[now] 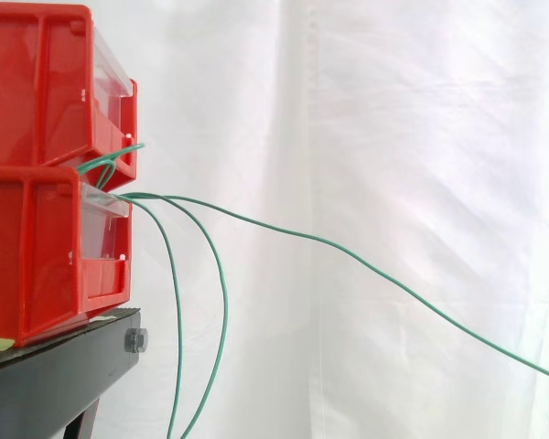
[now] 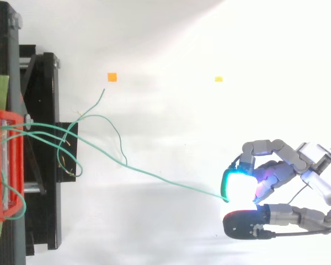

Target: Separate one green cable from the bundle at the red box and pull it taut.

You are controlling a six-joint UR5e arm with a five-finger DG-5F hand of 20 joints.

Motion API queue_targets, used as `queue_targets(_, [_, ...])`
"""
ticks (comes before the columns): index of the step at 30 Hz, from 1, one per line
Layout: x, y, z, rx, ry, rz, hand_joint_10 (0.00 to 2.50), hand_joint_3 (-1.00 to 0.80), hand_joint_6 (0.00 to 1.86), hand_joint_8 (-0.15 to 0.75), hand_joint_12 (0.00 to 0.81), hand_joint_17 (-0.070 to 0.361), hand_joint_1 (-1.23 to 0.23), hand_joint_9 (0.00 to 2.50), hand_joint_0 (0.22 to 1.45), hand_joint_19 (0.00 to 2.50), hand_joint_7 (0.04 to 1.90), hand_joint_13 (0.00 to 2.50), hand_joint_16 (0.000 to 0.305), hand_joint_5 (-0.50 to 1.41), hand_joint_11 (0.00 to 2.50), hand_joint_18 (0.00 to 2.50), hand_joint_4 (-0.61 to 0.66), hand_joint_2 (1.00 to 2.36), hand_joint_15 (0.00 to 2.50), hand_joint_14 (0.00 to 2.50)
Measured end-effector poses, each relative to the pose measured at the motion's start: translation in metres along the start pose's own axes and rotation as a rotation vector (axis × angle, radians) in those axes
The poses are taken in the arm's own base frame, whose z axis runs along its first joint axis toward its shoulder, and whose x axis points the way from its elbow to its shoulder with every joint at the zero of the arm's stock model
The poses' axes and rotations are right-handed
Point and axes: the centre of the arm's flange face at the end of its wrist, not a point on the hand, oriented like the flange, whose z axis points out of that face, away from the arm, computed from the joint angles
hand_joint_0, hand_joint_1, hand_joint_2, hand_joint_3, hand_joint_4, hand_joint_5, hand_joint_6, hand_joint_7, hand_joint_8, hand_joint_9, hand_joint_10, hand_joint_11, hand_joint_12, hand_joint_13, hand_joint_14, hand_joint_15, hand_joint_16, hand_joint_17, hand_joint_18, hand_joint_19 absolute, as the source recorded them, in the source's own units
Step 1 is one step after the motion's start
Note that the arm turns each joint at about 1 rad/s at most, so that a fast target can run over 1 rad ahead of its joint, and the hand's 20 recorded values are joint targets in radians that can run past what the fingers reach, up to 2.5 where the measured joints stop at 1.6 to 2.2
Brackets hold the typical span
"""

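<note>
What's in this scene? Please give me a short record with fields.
hand: fingers curled, pinching the end of one green cable
pulled cable: runs from the red boxes to the hand, sagging a little, not yet straight
other cables: hang loose beside the black stand
boxes: two, stacked on the stand
background: white curtain

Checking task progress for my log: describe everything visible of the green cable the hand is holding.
The held green cable is thin, smooth and plastic-looking. It leaves the front of the stacked red bins, runs clear of the other green strands in a long, gently sagging curve, not quite taut, and ends pinched in the curled hand.
</note>
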Motion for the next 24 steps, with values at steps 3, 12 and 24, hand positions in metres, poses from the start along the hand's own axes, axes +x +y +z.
queue_targets(3, [-0.0001,-0.0001,-0.0001,0.000,0.000,0.000,0.01,-0.43,0.93,0.317,0.266,0.075,-0.77,1.29,0.67,0.70,1.31,0.91,0.033,-0.06,0.32,0.63,0.07,1.00,0.61,0.02])
queue_targets(12, [0.0000,-0.0001,-0.0002,0.001,0.001,0.000,0.01,-0.44,0.94,0.330,0.273,0.074,-0.75,1.34,0.67,0.65,1.27,0.86,0.033,-0.07,0.40,0.56,0.07,1.00,0.52,0.02])
queue_targets(24, [0.0010,0.0000,-0.0012,-0.001,0.003,0.000,0.02,-0.43,0.94,0.321,0.271,0.075,-0.76,1.41,0.67,0.69,1.27,0.94,0.033,-0.06,0.58,0.61,0.08,1.00,0.63,0.02])
